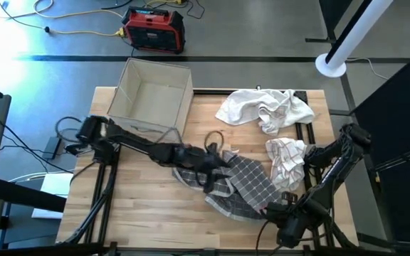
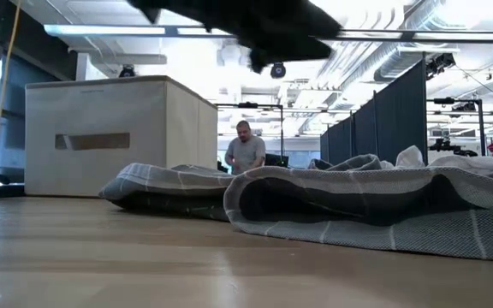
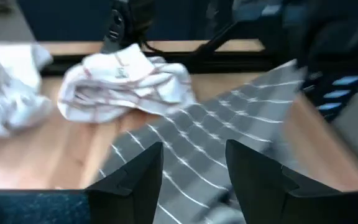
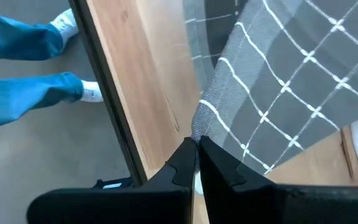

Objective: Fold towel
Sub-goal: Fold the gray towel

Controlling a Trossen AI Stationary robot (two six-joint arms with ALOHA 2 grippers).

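Observation:
A grey checked towel [image 1: 237, 183] lies crumpled on the wooden table, right of centre. In the low view the grey towel [image 2: 358, 201] rests in thick folds on the tabletop. My left gripper [image 1: 212, 165] hovers open over the towel's left part. Its fingers [image 3: 143, 169] stand above the grey cloth [image 3: 197, 140], apart from it. My right gripper [image 1: 267, 210] is at the towel's near right end and is shut on it. My right gripper pinches the grey towel's near right corner [image 4: 199, 127] between its two shut fingers [image 4: 185, 163]. It comes at the corner from the table's near right side. The cloth spreads away from the fingers across the table; one layer or several, I cannot tell.
Two white towels lie on the right: a big crumpled one [image 1: 265, 108] at the far edge and a smaller one with red lines [image 1: 287, 158] beside the grey towel. A beige box [image 1: 151, 92] stands at the far left. A person's legs [image 4: 23, 68] show beyond the table's edge.

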